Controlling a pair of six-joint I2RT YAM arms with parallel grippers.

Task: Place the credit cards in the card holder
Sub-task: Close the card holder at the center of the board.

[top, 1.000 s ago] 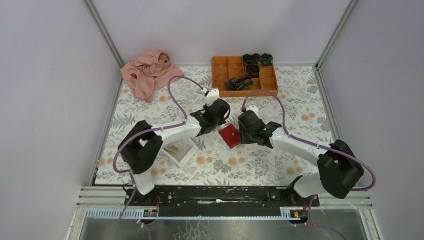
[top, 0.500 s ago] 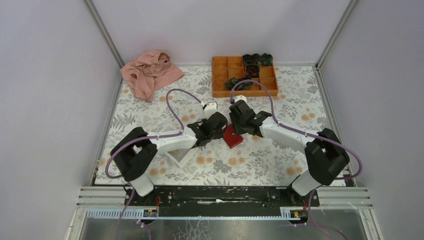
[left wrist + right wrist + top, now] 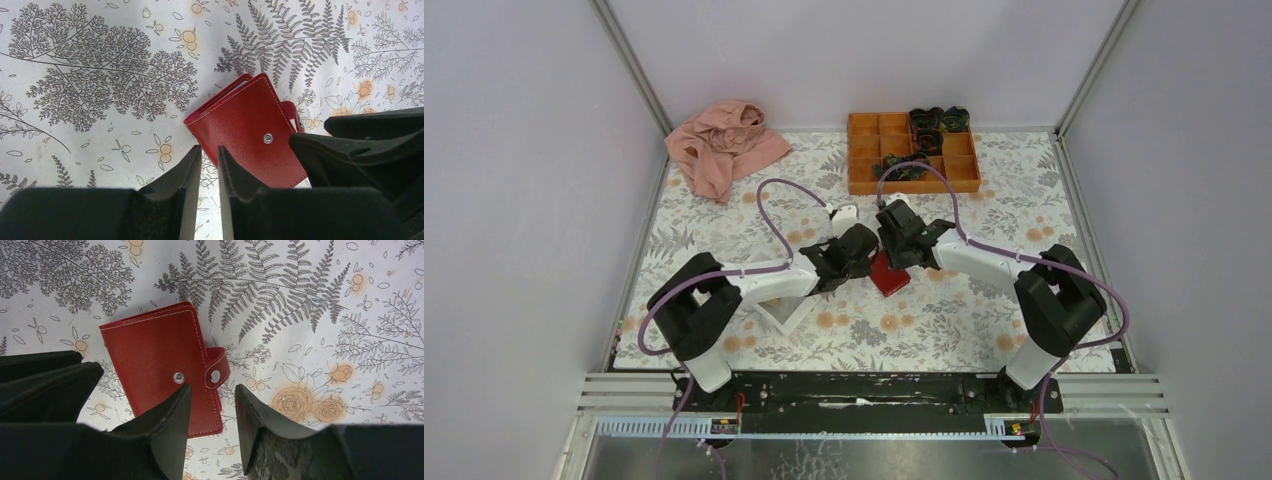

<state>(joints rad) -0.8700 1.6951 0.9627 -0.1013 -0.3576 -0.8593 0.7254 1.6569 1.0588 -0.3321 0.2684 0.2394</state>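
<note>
The card holder point(image 3: 892, 279) is a red wallet lying closed on the floral cloth, its snap tab point(image 3: 216, 372) unfastened. It shows in the left wrist view point(image 3: 250, 125) and the right wrist view point(image 3: 155, 360). My left gripper point(image 3: 870, 263) point(image 3: 210, 152) hovers at the wallet's left edge, its jaws almost together with only a thin slit and nothing between them. My right gripper point(image 3: 891, 254) point(image 3: 212, 390) is open above the tab side of the wallet. A bit of a golden card shows in the white tray under the left arm.
A white tray point(image 3: 786, 316) lies under the left arm, mostly hidden. An orange compartment box point(image 3: 864, 152) with dark items stands at the back. A pink cloth point(image 3: 724, 145) lies at the back left.
My right gripper has swung left and away over the wallet. My left gripper has come in to the wallet's left edge. The wallet has stayed in place.
</note>
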